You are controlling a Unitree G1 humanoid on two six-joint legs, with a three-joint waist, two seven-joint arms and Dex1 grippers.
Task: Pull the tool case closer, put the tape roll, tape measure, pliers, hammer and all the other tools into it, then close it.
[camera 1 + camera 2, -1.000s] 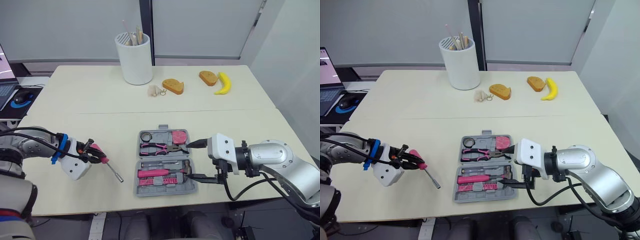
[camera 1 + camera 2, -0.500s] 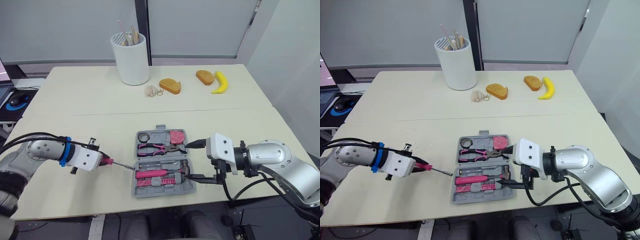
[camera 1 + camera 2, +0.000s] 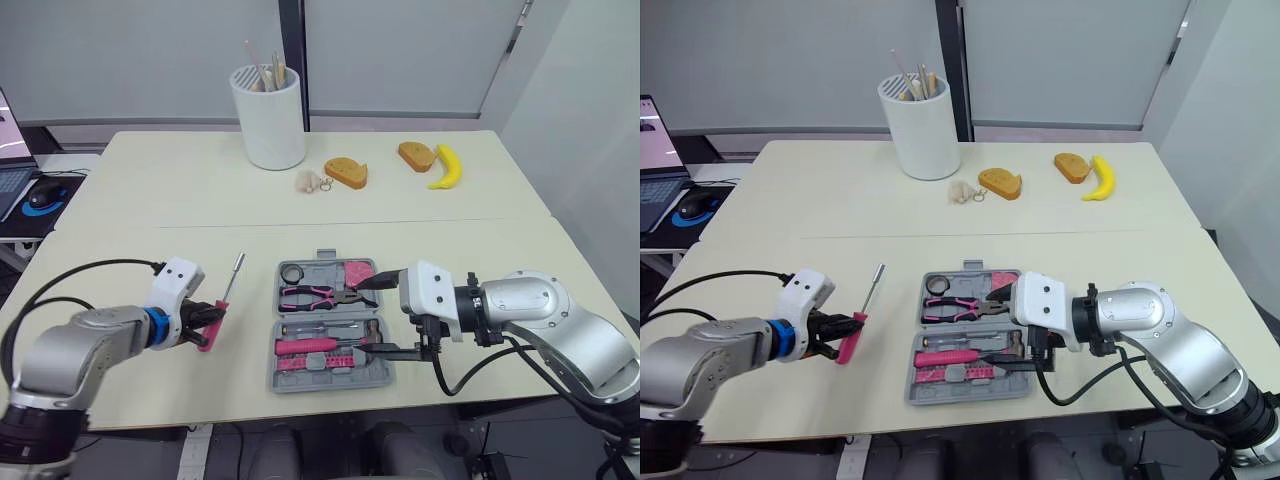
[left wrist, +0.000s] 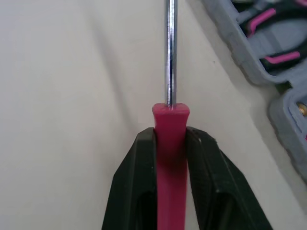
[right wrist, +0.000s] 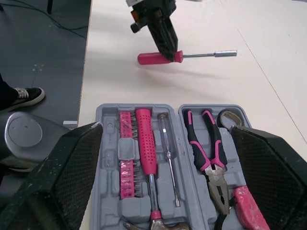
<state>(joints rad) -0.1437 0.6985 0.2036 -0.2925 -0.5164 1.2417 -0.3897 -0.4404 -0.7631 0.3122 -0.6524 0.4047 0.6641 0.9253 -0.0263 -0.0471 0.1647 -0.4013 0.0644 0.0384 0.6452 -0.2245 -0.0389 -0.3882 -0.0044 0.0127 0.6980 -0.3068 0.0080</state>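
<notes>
L gripper (image 3: 206, 326) was clamped on the pink screwdriver (image 3: 222, 300) handle, just left of the open tool case (image 3: 275, 372). Far half held tape roll (image 3: 291, 273), tape measure (image 3: 357, 273), pliers (image 3: 315, 296); near half hammer (image 3: 310, 346), bit strip (image 3: 330, 362). R gripper (image 3: 368, 316) sat at case's right edge, fingers spread wide.

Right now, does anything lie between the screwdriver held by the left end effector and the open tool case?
Nothing visible does. Only bare table separates the screwdriver, gripped in the left end effector, from the tool case.
</notes>
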